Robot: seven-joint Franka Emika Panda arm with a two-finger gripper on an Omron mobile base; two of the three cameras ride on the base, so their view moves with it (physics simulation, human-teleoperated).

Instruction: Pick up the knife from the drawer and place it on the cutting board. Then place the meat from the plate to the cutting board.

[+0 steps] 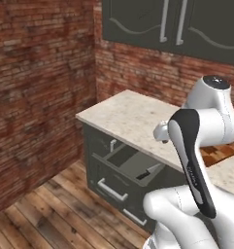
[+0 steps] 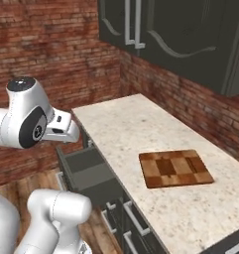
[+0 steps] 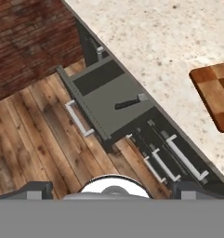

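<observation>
The drawer (image 3: 104,109) is pulled out below the counter, and the knife (image 3: 129,102) lies in it, black handle toward the drawer's middle and blade toward the counter edge. Its handle also shows in the drawer (image 1: 130,163) as a dark knife (image 1: 150,171) shape. The checkered cutting board (image 2: 174,168) lies on the counter to the right, and one corner of the cutting board (image 3: 215,93) shows from the hand. My gripper (image 3: 113,191) hangs high above the floor in front of the drawer, open, with nothing between its fingers. The plate and the meat are out of view.
The speckled stone counter (image 2: 136,124) runs along a brick wall (image 1: 41,97), with dark upper cabinets (image 2: 165,30) above it. Shut drawers with silver bar handles (image 3: 171,160) sit beside the open one. A wooden floor (image 3: 34,139) lies below.
</observation>
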